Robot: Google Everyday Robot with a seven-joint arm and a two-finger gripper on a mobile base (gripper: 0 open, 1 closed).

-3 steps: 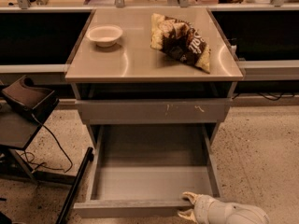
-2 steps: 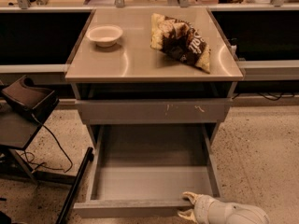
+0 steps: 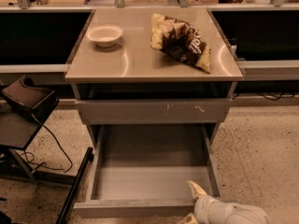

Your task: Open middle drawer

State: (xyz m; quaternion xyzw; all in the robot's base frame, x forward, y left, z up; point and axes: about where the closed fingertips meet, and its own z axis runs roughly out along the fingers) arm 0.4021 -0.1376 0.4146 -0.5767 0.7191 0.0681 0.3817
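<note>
The middle drawer (image 3: 149, 181) is a wide shallow grey metal drawer. It stands pulled far out of the cabinet and its grey inside is bare. My white gripper (image 3: 188, 202) is at the bottom right, at the right part of the drawer's front wall (image 3: 131, 208). One finger (image 3: 195, 189) lies inside the drawer and the other (image 3: 187, 218) is outside, below the front edge, so the open gripper straddles the front wall. Above the open drawer is a closed grey front with pale scratch marks (image 3: 154, 111).
The cabinet's steel top (image 3: 135, 59) carries a white bowl (image 3: 104, 34) and a brown chip bag (image 3: 182, 41). A black chair (image 3: 28, 106) with cables and a dark leg (image 3: 74, 185) stands on the left. Speckled floor (image 3: 261, 157) lies on the right.
</note>
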